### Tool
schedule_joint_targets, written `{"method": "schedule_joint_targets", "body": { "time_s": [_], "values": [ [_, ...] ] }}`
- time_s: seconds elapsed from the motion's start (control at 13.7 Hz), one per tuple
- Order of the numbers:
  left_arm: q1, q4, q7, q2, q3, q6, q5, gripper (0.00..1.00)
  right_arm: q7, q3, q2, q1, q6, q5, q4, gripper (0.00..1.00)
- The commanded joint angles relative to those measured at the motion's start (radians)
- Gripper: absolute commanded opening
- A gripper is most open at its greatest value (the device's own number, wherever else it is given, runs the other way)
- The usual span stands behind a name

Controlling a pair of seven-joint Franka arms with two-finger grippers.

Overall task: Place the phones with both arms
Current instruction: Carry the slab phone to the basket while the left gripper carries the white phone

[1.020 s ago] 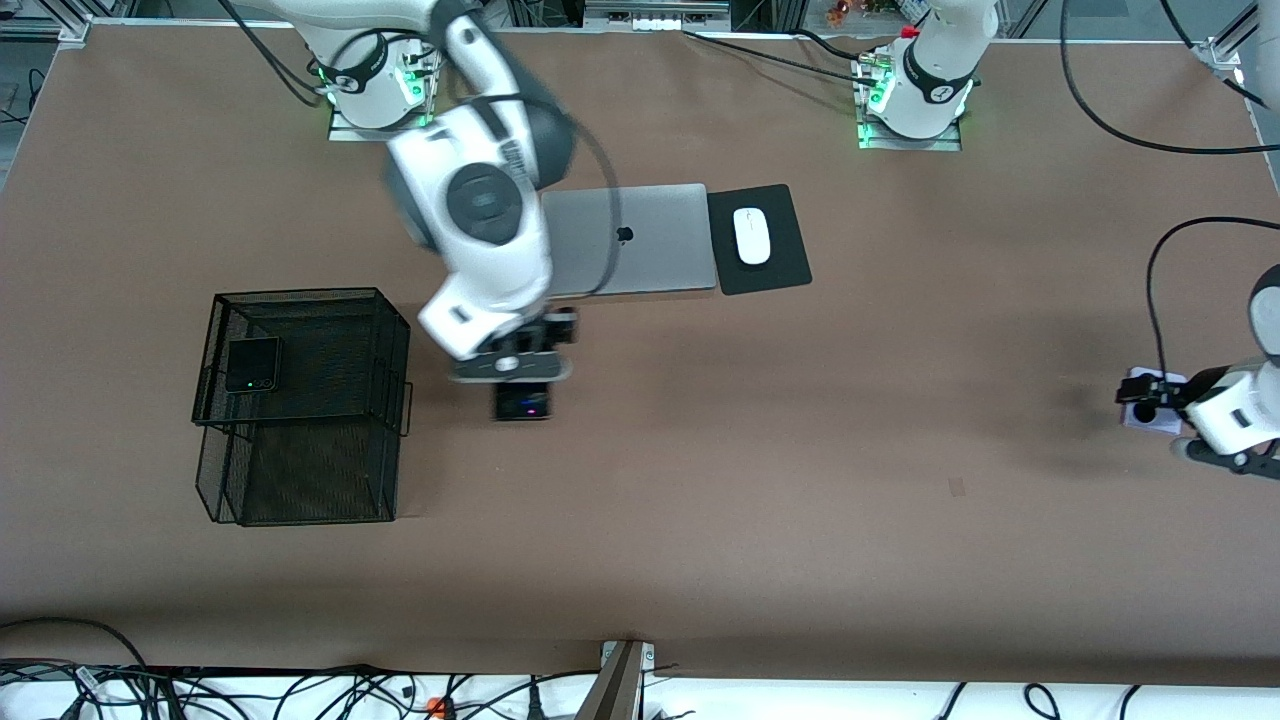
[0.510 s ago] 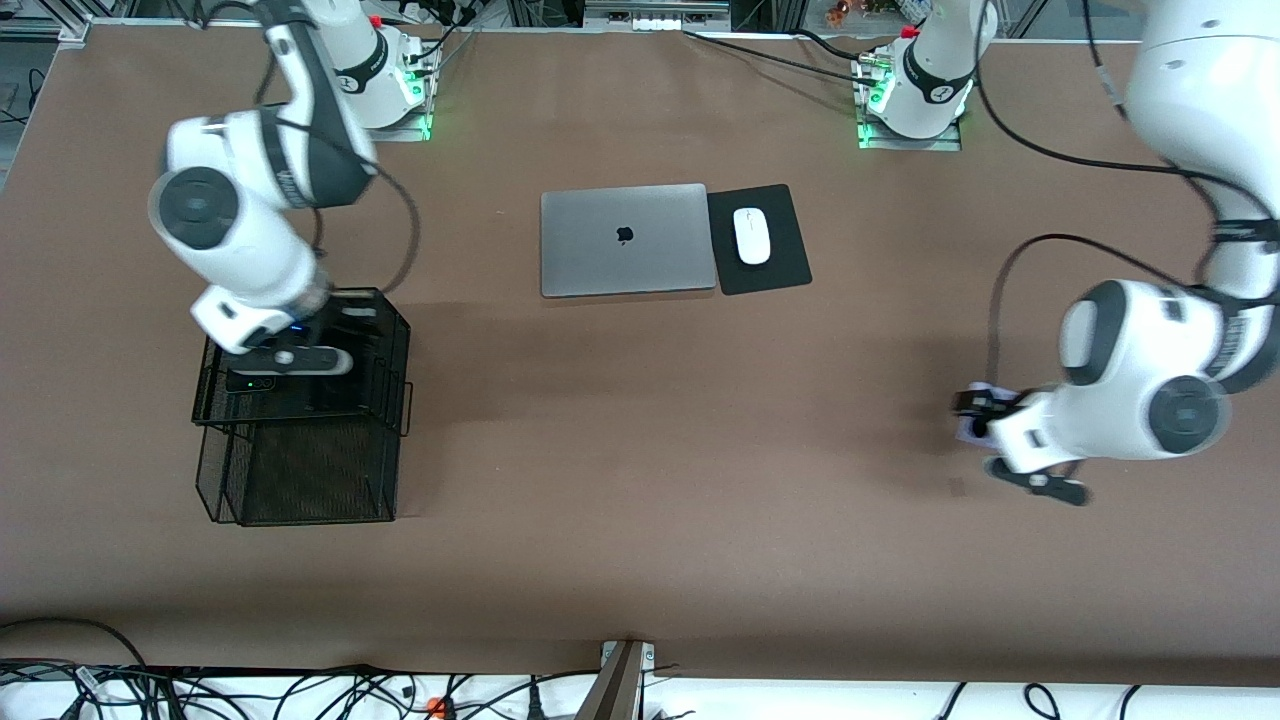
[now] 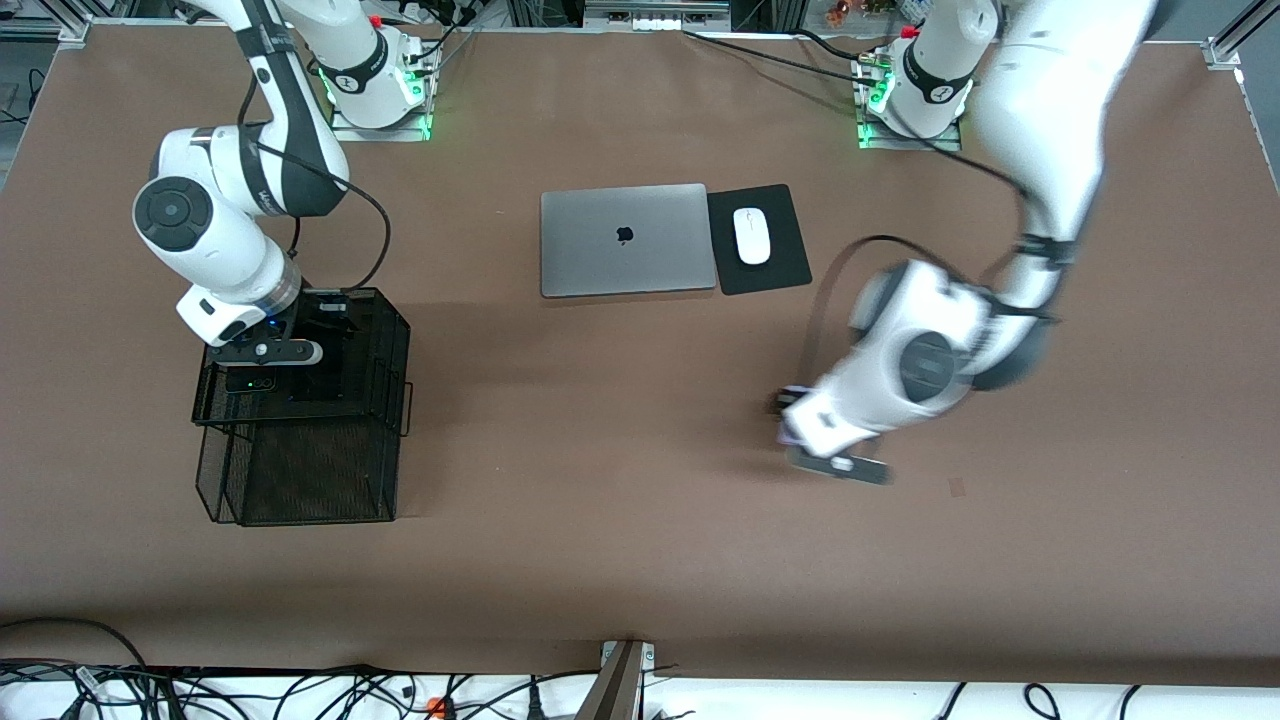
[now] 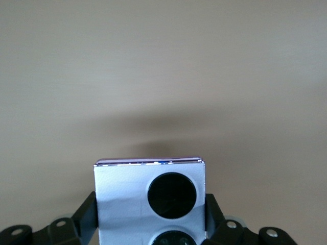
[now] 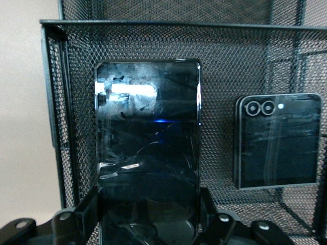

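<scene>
1. Your right arm (image 3: 215, 235) reaches down from its base to the black mesh basket (image 3: 300, 400) at the right arm's end of the table; the right gripper (image 5: 148, 224) hangs over the basket's upper tray.
2. Its fingers (image 5: 82, 212) are clamped on the long slim black slab phone (image 5: 148, 153), one on each long edge.
3. The small square black flip phone (image 5: 278, 140) lies flat on the mesh tray just beside the slab phone, apart from it, its two camera rings up.
4. Your left arm (image 3: 960, 330) bends down from its base, and the left gripper (image 3: 800, 430) is over bare brown table (image 3: 640, 520), at about four o'clock from the grey laptop (image 3: 625, 240).
5. Its fingers (image 4: 87, 214) are closed on the lilac-white flip phone (image 4: 150, 199), black circles facing the wrist camera.
6. The laptop lies closed, touching the black mouse pad (image 3: 760, 240) at its three o'clock, which carries the white mouse (image 3: 752, 236). All three are well apart from both grippers.
</scene>
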Motion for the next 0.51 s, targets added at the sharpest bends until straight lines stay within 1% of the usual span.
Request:
{"method": "schedule_joint_targets", "body": {
  "time_s": [0.0, 0.07, 0.15, 0.22, 0.29, 0.36, 0.44],
  "values": [
    [-0.117, 0.019, -0.183, 0.071, 0.026, 0.134, -0.004, 0.51, -0.012, 0.001, 0.018, -0.004, 0.034, 0.033, -0.001, 0.00],
    [-0.155, 0.024, -0.235, 0.091, 0.029, 0.163, -0.006, 0.52, -0.012, 0.001, 0.028, -0.010, 0.035, 0.035, 0.003, 0.00],
    [-0.177, 0.027, -0.274, 0.112, 0.031, 0.177, -0.007, 0.52, -0.011, 0.001, 0.031, -0.014, 0.035, 0.035, 0.010, 0.27],
    [-0.204, 0.027, -0.295, 0.129, 0.031, 0.191, -0.007, 0.52, -0.012, 0.001, 0.032, -0.018, 0.028, 0.035, 0.022, 0.89],
    [-0.230, 0.028, -0.315, 0.145, 0.031, 0.224, -0.010, 0.52, -0.014, 0.001, 0.031, -0.020, 0.023, 0.035, 0.026, 1.00],
    [-0.260, 0.028, -0.347, 0.164, 0.031, 0.258, -0.006, 0.55, -0.015, 0.001, 0.022, -0.020, 0.008, 0.035, 0.034, 1.00],
    [-0.277, 0.027, -0.357, 0.181, 0.034, 0.290, -0.006, 0.59, -0.015, 0.001, 0.019, -0.020, -0.026, 0.035, 0.057, 1.00]
  ]
}}
